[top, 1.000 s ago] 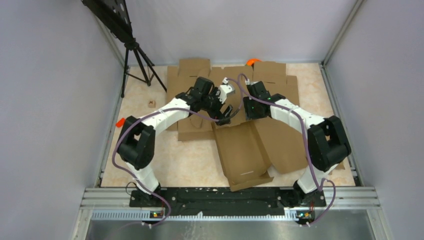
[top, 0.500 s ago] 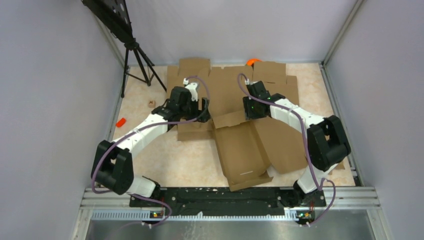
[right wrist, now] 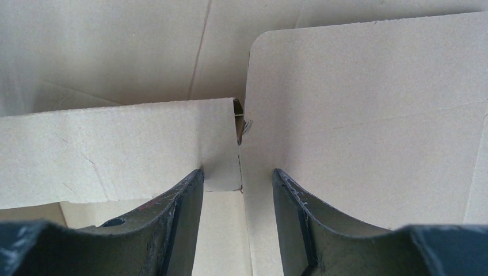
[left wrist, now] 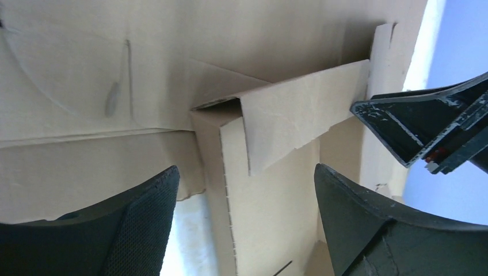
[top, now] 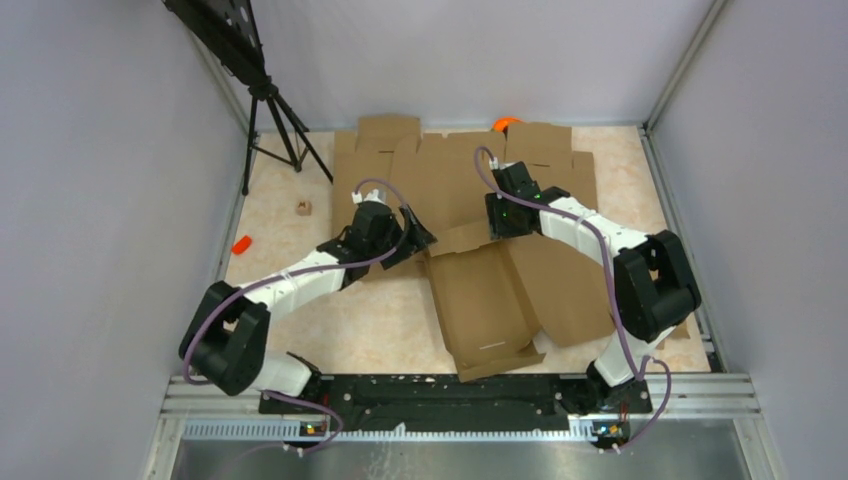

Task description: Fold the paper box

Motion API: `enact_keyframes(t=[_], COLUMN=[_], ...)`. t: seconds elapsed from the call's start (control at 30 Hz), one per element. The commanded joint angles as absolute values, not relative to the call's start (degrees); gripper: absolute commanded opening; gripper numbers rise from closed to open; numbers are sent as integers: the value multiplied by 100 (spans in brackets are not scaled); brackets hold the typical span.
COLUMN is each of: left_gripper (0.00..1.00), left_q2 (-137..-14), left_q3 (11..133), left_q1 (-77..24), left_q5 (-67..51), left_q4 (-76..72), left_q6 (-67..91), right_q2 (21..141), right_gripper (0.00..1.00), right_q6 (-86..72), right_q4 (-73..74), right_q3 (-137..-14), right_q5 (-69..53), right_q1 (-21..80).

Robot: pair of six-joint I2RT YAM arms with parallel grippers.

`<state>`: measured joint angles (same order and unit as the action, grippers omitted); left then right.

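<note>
The paper box (top: 485, 300) lies open in the middle of the table, its far flap (top: 460, 238) raised. My left gripper (top: 418, 240) is open at the box's far left corner. In the left wrist view the box's corner (left wrist: 270, 207) and the tilted flap (left wrist: 299, 121) sit ahead of the left gripper (left wrist: 246, 169), between its wide fingers and untouched. My right gripper (top: 497, 228) stands at the flap's right end. Seen from the right wrist, the right gripper (right wrist: 237, 171) has its fingers astride the flap's end (right wrist: 115, 149), with a gap on the right side.
Flat cardboard blanks (top: 440, 170) cover the far half of the table, and another blank (top: 570, 290) lies under the box's right side. A black tripod (top: 270, 120) stands at the far left. An orange piece (top: 241, 243) and a small block (top: 303, 208) lie left.
My left arm has swung back from over the flap's middle to the left, then come down at the box's far left corner. The right arm has not moved.
</note>
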<state>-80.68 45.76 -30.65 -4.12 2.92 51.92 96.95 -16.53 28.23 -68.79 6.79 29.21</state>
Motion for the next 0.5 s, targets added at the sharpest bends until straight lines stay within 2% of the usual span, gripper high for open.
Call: enact_keyframes(t=[0.0, 0.17, 0.47], left_gripper=[90, 94, 87], left_q2=[-8011, -8466, -8885], left_q3=[4492, 5136, 5494], left_q1=[-3321, -3357, -3395], left_q5=[179, 405, 746], left_q4=[-760, -29, 619], left_q6=[5941, 5913, 6129], right_q2=[9919, 9920, 9927], right_gripper=[47, 47, 47], right_q6=[-1681, -1675, -1669], right_q4=[2737, 2746, 2750], right_q3=[-7048, -7056, -7064], right_q5=[424, 409, 400], right_q1=[3072, 3085, 3094])
